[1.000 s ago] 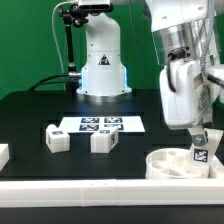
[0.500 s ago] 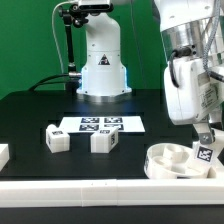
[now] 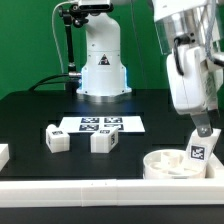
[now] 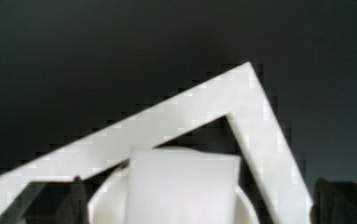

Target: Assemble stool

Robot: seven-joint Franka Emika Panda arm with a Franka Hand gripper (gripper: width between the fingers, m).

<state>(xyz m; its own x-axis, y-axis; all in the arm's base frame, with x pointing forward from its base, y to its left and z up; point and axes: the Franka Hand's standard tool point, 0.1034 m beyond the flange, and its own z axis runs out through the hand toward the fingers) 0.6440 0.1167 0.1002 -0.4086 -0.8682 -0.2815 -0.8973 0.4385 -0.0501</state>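
Seating the leg (image 3: 198, 152) squarely in the seat (image 3: 156, 166) looks the trick: keep it upright and ease it straight down. The end effector (image 3: 201, 130) is open by that leg, just above the seat.

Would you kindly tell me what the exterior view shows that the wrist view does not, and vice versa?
Only the exterior view shows a loose leg, a second loose leg, the marker board, and the hand from outside, open by a tagged leg at the seat. Only the wrist view shows white rails meeting in a corner. Both share the black table and the tagged leg: in the wrist view it appears as the white block at the hand, its tag unseen.
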